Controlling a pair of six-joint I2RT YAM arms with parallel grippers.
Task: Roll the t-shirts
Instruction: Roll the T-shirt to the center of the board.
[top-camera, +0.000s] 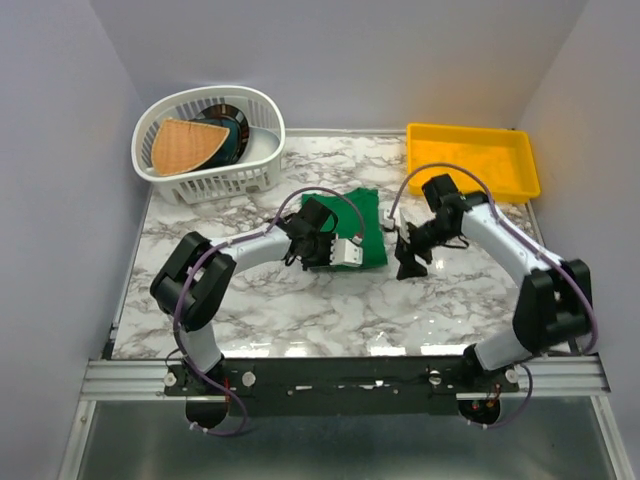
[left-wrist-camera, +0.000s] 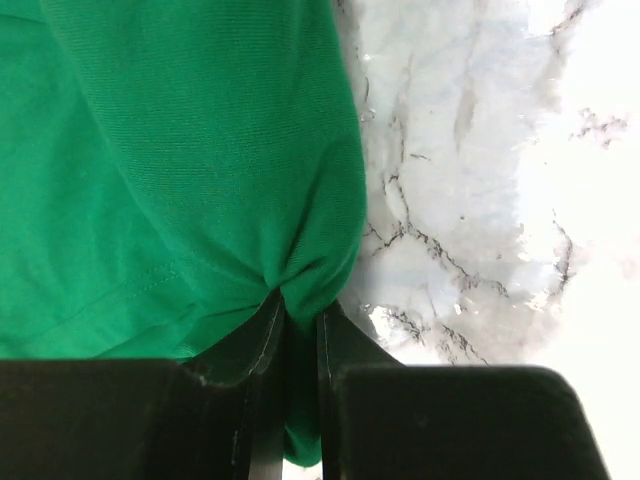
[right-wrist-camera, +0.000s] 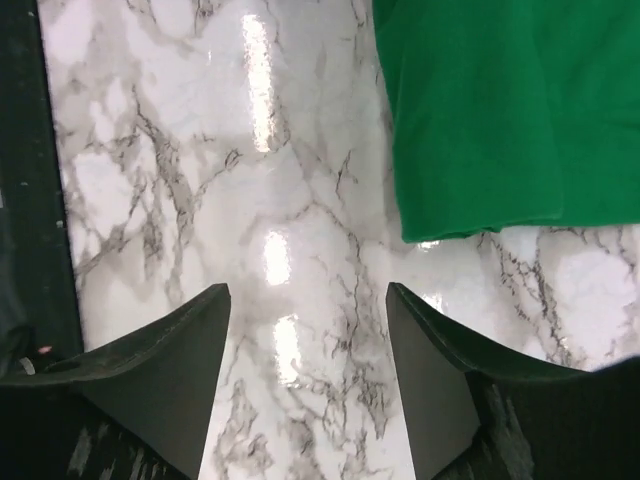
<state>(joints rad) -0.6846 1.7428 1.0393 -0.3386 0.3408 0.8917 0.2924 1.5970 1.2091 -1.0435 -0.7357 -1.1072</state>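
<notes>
While the left pincer (left-wrist-camera: 295, 320) stands narrow, nipped on a puckered fold at the edge of the emerald-green t-shirt (top-camera: 368, 222), the right pincer (right-wrist-camera: 308, 300) hangs wide over bare marble just right of the cloth, holding nothing and touching nothing. The shirt lies at the middle of the surface (top-camera: 300, 310), between the two arms, gathered into a compact flat pad of layers rather than spread out. No coil shows in any view, so I judge the rolling itself not yet begun. The folding down seems done or nearly so. What is left is to turn one end over and wind it along the shirt's length. A white laundry basket (top-camera: 210, 180) sits far left and a yellow tray (top-camera: 470, 160) far right, both well apart from the shirt.
</notes>
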